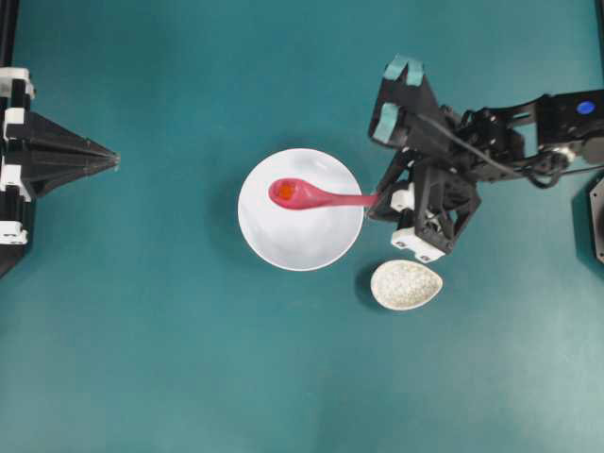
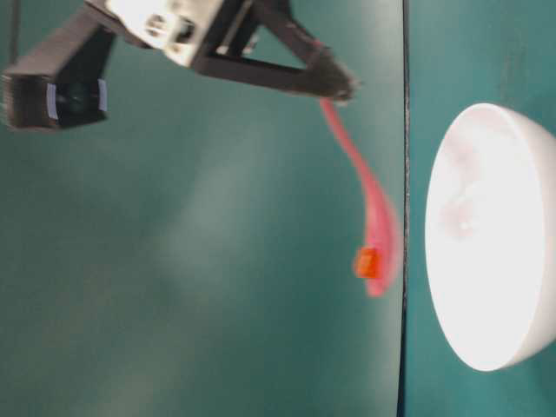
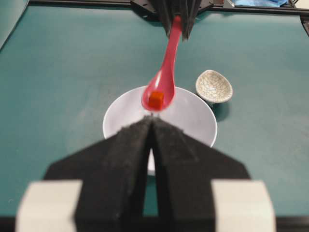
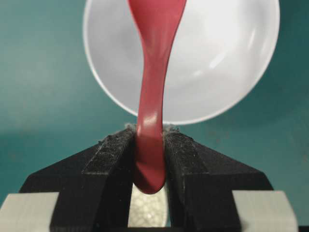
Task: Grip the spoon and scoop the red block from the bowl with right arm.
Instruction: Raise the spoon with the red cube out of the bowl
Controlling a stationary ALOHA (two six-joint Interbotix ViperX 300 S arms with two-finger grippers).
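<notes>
Holding the spoon [image 1: 316, 196] by its handle end, the right gripper [image 1: 379, 200] has its jaws clamped on it, and the red block [image 1: 285, 191] sits in the spoon's scoop, lifted clear above the bowl [image 1: 311, 247]. The scoop looks done; what remains is keeping the spoon level so the block doesn't roll off. A small speckled dish [image 1: 406, 285] lies just beside the bowl, under the arm. The left gripper [image 3: 151, 159] rests apart, jaws pressed together and empty, nothing blocking.
</notes>
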